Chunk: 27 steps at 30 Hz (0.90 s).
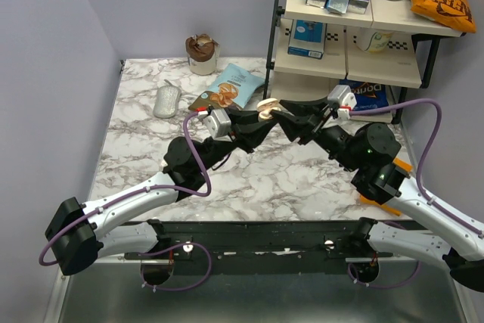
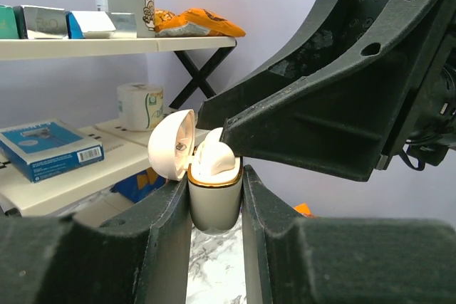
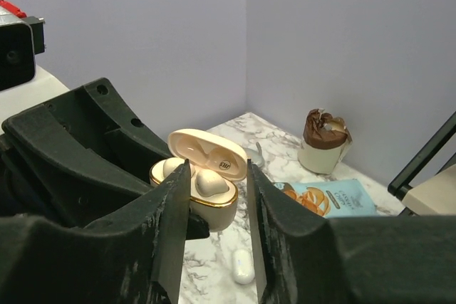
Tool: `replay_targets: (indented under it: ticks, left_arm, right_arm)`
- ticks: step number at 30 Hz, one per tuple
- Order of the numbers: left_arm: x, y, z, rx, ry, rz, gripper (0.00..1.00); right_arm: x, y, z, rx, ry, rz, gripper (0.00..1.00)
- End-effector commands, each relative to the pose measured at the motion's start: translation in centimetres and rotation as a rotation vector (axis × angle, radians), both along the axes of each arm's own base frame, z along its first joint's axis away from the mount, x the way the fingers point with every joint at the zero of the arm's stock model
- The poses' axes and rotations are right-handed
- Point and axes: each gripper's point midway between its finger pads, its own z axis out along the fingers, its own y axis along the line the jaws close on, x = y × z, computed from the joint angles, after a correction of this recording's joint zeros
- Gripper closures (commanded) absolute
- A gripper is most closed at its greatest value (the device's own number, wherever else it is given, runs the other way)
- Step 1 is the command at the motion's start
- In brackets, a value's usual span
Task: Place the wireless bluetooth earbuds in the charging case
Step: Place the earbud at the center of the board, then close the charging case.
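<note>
Over mid-table: both arms meet at about 1 o'clock of the top view, tips close together, with the charging case (image 1: 268, 106) raised off the table (image 1: 144, 149) between them.
Left gripper: the left gripper (image 2: 216, 189) is clamped on the lower body of the case, one finger on each side, and holds it upright.
Charging case: a whitish body (image 2: 214, 208) with a gold rim. Its lid (image 2: 171, 140) is swung open and leans back at 10 o'clock of the body in the left wrist view.
Earbuds: in the right wrist view both earbuds (image 3: 211, 183) lie in the wells of the open case, one at 10 o'clock of the other. Whether they are seated fully I cannot tell.
Right gripper: the right gripper (image 3: 219, 170) has its fingers apart with nothing between them. In the left wrist view its tips sit at 12 o'clock of the earbud, very close. Whether they touch it I cannot tell.
Below the case: a small white oval piece (image 3: 242, 267) lies on the marble at 6 o'clock of the case in the right wrist view. What it is I cannot tell.
Far side of the table, top view: a grey oval object (image 1: 166, 101) at 10 o'clock, a paper cup (image 1: 202, 52) with a brown top at 11 o'clock, and a blue snack bag (image 1: 231, 87) at 12 o'clock.
Shelf: a rack (image 1: 348, 58) of boxes and bags stands at 1 to 2 o'clock.
</note>
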Motion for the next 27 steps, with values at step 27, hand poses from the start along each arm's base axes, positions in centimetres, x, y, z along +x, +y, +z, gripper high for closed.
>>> replay_targets:
  ticks: [27]
  left_arm:
    - [-2.8,0.0,-1.8,0.079,-0.109,-0.079,1.0]
  right_arm:
    - [4.2,-0.4,0.5,-0.201,0.28,-0.215,0.33]
